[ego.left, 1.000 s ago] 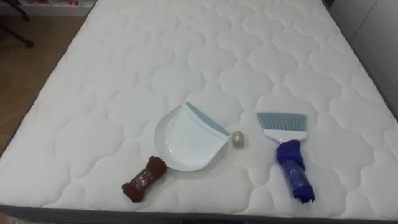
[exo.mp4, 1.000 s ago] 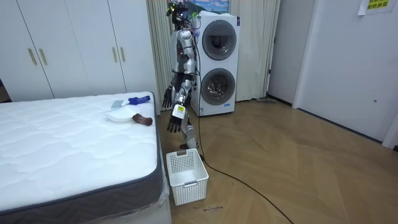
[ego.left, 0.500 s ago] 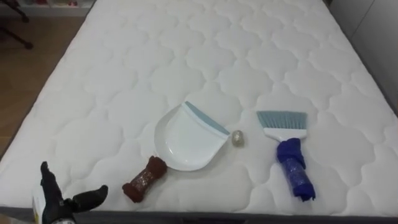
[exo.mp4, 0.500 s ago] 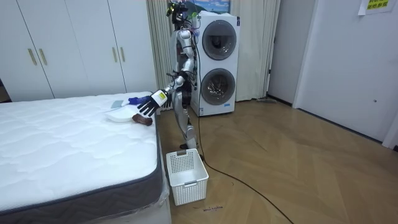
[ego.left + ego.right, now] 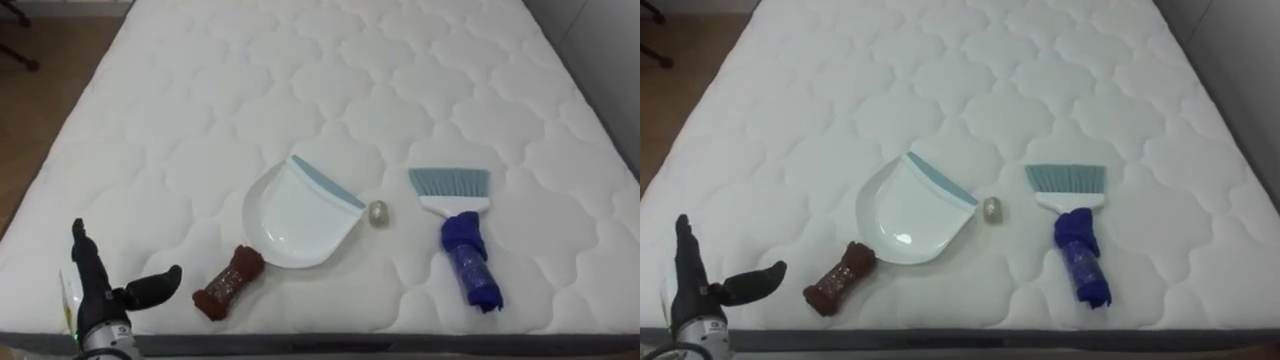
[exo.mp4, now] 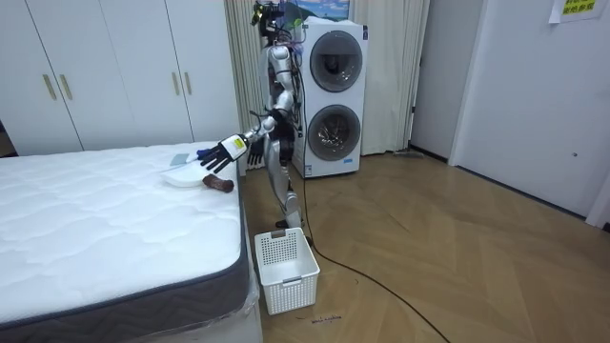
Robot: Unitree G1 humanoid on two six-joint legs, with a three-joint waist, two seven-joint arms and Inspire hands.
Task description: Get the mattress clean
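The white plastic dustpan point(image 5: 300, 215), probably light and rigid, lies on the white quilted mattress point(image 5: 300, 80) with a small pale scrap point(image 5: 378, 212) at its 3 o'clock; grip the brown cloth-wrapped handle point(image 5: 228, 283), where the spread, empty left hand point(image 5: 110, 295) hovers at 9 o'clock.

— Floor?
— Wood parquet floor point(image 6: 457, 257). A white basket point(image 6: 286, 270) stands on it just beside the bed point(image 6: 114, 229).
— Walls?
— White wardrobe point(image 6: 95, 76) behind the bed. Stacked washers point(image 6: 334, 100) before a curtain point(image 6: 400, 67). Plain wall point(image 6: 524, 105) at the room view's right.
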